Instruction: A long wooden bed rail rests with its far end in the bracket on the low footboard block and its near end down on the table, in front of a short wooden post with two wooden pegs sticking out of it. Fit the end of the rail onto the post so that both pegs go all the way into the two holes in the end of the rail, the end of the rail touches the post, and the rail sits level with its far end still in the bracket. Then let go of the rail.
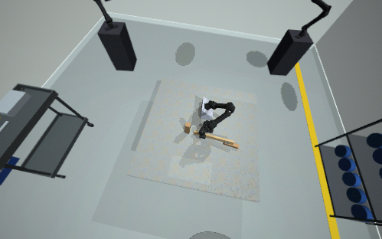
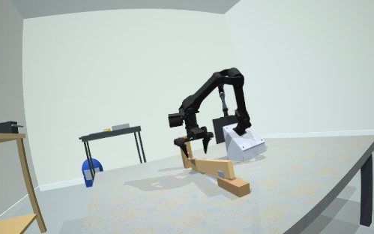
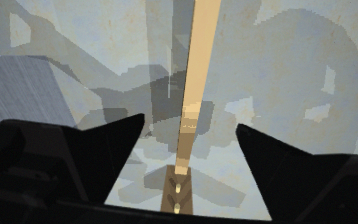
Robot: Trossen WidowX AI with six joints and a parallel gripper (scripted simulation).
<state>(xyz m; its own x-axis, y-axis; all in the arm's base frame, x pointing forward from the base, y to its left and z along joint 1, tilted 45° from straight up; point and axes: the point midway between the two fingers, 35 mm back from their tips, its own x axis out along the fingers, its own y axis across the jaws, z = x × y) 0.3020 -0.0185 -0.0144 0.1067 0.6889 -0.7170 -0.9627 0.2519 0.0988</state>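
Note:
The wooden rail [image 1: 217, 137] [image 2: 211, 166] [image 3: 202, 65] slopes down from the footboard block [image 1: 238, 146] [image 2: 242, 189], its far end in the grey bracket [image 2: 221, 174]. Its near end is low, just in front of the upright post [image 1: 187, 127] [image 2: 184, 157] [image 3: 187, 200]. In the wrist view two pale pegs stick out of the post, an upper peg [image 3: 178, 188] and another peg [image 3: 177, 207], both uncovered by the rail. My gripper [image 2: 196, 154] [image 3: 190, 123] is wide open and empty, fingers pointing down over the near part of the rail, one on each side. The rail's end holes are hidden.
The pale slanted box [image 1: 207, 109] [image 2: 246, 144] [image 3: 27, 87] is the mount under the arm's base, on one side of the rail. The table [image 1: 158, 153] [image 2: 129, 210] carries the whole setup. A cart, a shelf rack and other arms on pedestals stand well away.

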